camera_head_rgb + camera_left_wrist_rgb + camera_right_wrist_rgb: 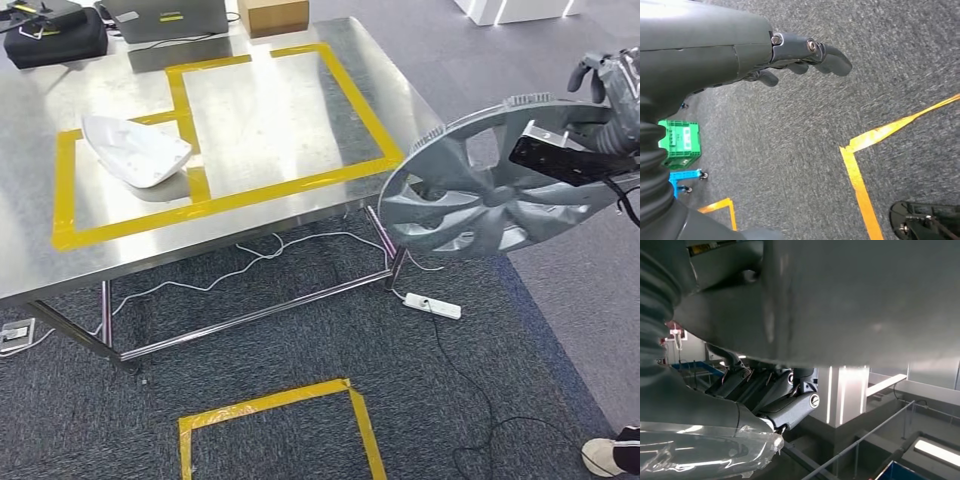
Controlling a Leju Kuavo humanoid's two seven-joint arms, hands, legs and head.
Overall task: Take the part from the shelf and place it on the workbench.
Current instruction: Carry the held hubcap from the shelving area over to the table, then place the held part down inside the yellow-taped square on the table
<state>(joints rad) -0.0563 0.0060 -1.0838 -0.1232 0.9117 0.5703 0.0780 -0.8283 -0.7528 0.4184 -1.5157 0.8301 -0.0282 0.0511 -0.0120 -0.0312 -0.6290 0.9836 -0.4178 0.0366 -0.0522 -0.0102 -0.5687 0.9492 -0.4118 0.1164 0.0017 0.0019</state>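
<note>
A large grey wheel cover [483,190] with curved spokes hangs tilted in the air, just off the right corner of the steel workbench [264,120]. My right hand [611,90] grips its upper right rim. Seen from the right wrist, the cover [866,300] is a broad grey surface close to the camera, with the dark fingers [791,405] curled under it. The bench top carries yellow taped rectangles; the larger right one is bare. My left hand [791,55] hangs over the grey carpet, fingers stretched out, holding nothing.
A white shell part [136,150] lies in the left taped rectangle. A black bag [53,35], a grey case [173,18] and a cardboard box [273,14] line the far edge. A power strip [432,305] with cables lies under the bench. A person's shoe [607,455] is at bottom right.
</note>
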